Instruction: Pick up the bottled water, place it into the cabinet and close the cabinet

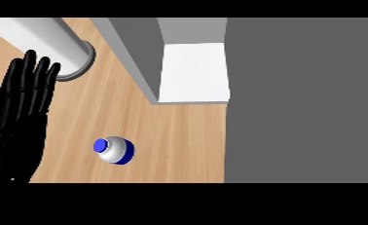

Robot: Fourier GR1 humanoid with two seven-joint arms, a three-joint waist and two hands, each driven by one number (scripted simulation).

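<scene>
A pale wooden counter (179,141) shows in the left half of the head view, with the open cabinet (193,73) at upper centre, its white shelf bare. The bottled water (114,150) stands at lower left, blue cap up, untouched. Only the left hand (25,107) shows, at the left edge, fingers straight, holding nothing. The pickup seems not yet begun; next, a hand must reach the bottle.

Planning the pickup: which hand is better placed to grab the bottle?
Left, probably. The left hand shows open at the view's left edge, with only bare counter between it and the bottle. The right hand is not in view.
</scene>
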